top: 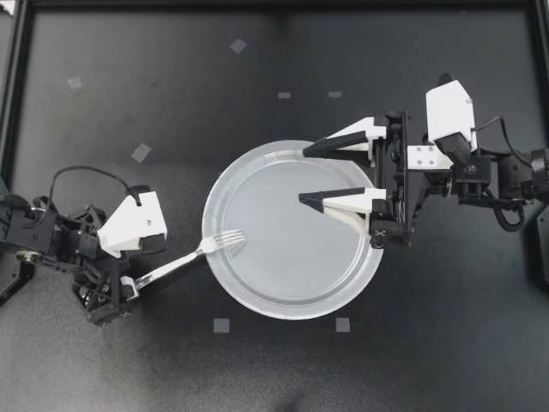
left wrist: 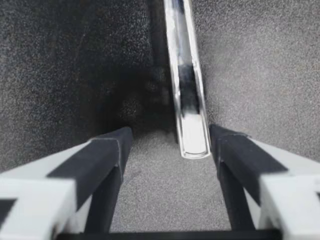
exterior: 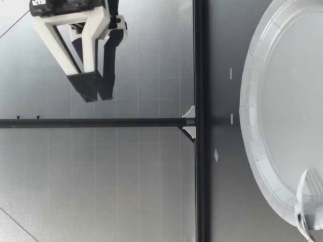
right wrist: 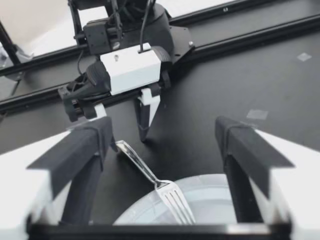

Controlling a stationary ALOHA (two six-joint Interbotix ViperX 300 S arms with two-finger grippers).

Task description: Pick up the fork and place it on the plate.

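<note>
**A:** Steel tines on the pale plate point(top: 292, 314)! The fork point(top: 202, 251) lies across its rim, handle jutting out over the table point(top: 171, 103).

**B:** And my left gripper point(top: 129, 287)?

**A:** Parted. The handle end sits between its fingers point(left wrist: 107, 155), unclamped (one stands very close). My right gripper point(top: 303, 176) hangs wide open and empty above the plate.

**B:** Nearly placed, I'd judge. Only the handle overhangs.
</note>
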